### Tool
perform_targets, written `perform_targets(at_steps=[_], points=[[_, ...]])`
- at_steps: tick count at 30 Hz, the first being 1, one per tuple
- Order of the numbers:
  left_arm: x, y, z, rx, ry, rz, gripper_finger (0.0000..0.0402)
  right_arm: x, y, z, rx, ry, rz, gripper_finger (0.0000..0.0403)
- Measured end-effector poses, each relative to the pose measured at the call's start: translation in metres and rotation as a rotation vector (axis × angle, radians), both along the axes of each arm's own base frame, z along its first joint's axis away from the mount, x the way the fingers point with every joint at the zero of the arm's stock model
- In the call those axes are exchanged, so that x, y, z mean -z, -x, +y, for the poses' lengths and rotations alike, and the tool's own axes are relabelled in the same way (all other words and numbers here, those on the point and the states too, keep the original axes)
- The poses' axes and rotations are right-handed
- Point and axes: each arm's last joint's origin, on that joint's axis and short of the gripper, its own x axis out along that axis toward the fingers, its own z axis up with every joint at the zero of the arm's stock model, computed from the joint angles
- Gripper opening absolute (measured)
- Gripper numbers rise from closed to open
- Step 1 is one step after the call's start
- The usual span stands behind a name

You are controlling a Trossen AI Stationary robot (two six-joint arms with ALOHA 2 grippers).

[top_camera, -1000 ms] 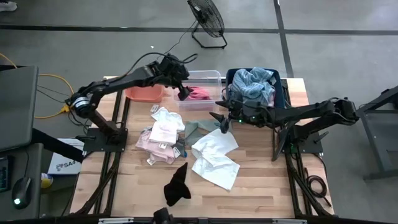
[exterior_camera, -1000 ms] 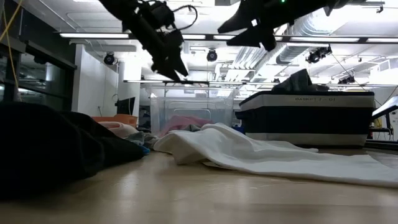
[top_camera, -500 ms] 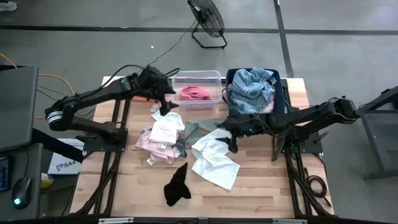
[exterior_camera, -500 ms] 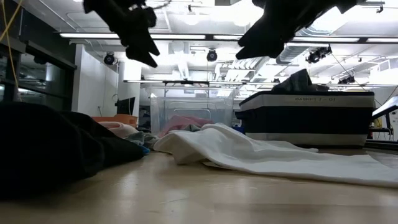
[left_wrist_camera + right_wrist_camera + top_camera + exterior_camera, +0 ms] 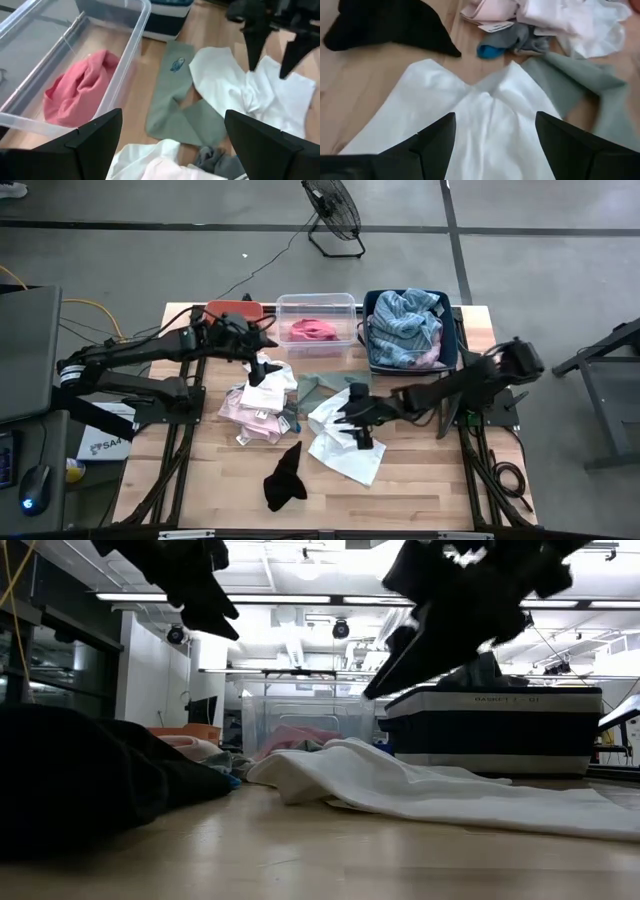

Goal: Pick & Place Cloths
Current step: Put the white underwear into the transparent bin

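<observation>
My left gripper (image 5: 262, 352) is open and hangs above the far end of a pile of white (image 5: 267, 385) and pale pink cloths (image 5: 248, 410). My right gripper (image 5: 352, 423) is open above the large white cloth (image 5: 345, 438); its fingers stand on either side of a ridge of that cloth (image 5: 480, 125) without touching it. An olive green cloth (image 5: 318, 387) lies flat between pile and white cloth. The black cloth (image 5: 284, 478) lies near the table's near edge. A pink cloth (image 5: 312, 330) sits in the clear bin, and blue-striped cloth (image 5: 405, 320) fills the dark blue bin.
The clear bin (image 5: 350, 302), the dark blue bin (image 5: 455, 340) and the orange bin (image 5: 232, 310) stand in a row along the far edge; the left arm partly covers the orange one. A small grey cloth with a blue end (image 5: 520, 40) lies by the pile. Bare wood shows at the near right corner.
My left gripper has drawn back from the clear bin toward the table's left and near side, ending over the white and pale pink pile. My right gripper has moved from beside the dark blue bin toward the near edge and down over the large white cloth. The cloths have stayed put.
</observation>
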Motion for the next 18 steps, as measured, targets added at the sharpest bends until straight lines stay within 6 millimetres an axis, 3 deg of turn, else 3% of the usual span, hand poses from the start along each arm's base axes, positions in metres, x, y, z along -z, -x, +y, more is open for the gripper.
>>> perform_targets(at_steps=[6,12,15,18], points=[[0.004,0.0,0.001,-0.012,-0.005,0.005,0.0347,0.037,-0.015,0.003,0.0,0.029,0.029,0.0265],[0.004,0.0,0.001,-0.012,-0.005,0.0,0.0347,0.062,-0.017,0.003,0.022,0.064,0.098,0.0263],[0.004,0.0,0.001,-0.012,-0.005,0.0,0.0347,0.065,-0.018,0.003,0.04,0.048,0.106,0.0242],[0.004,0.0,0.001,-0.012,-0.005,0.0,0.0347,0.065,-0.018,0.003,0.064,0.02,0.108,0.0196]])
